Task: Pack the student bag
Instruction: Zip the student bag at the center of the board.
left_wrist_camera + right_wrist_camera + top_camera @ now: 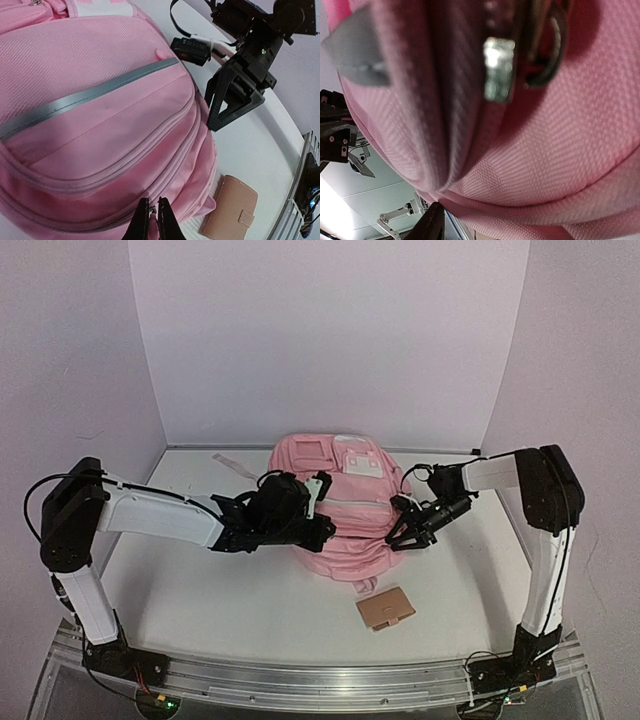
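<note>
Soft pink, grey-striped student bag (350,540)

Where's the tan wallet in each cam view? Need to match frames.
Top external: tan wallet lies on the table, just in front of the pink backpack, right of centre.
Left wrist: lower right corner, beside the backpack's edge.
Right wrist: not in it; backpack fabric and a zip fill the picture.
Shared landmark: the pink backpack, seen in all three views.
</note>
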